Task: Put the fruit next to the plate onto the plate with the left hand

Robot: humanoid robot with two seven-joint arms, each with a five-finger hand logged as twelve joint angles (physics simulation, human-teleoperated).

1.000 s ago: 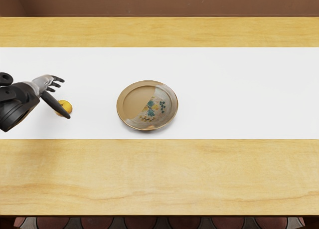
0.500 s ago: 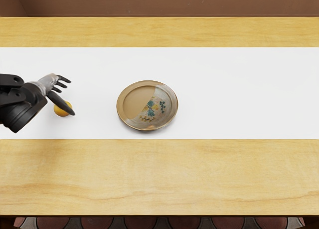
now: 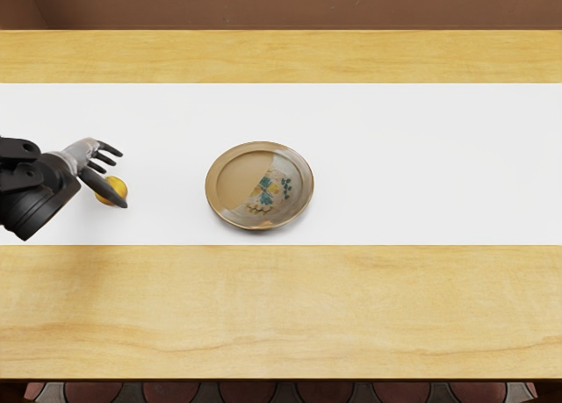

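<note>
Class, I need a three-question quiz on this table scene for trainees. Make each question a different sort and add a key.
1. True or false: the fruit lies on the plate.
2. Which is the left hand nearest? A the fruit, B the plate, C the table's near edge.
3. Fill in: the plate stands on a ____ cloth.

Key: 1 false; 2 A; 3 white.
</note>
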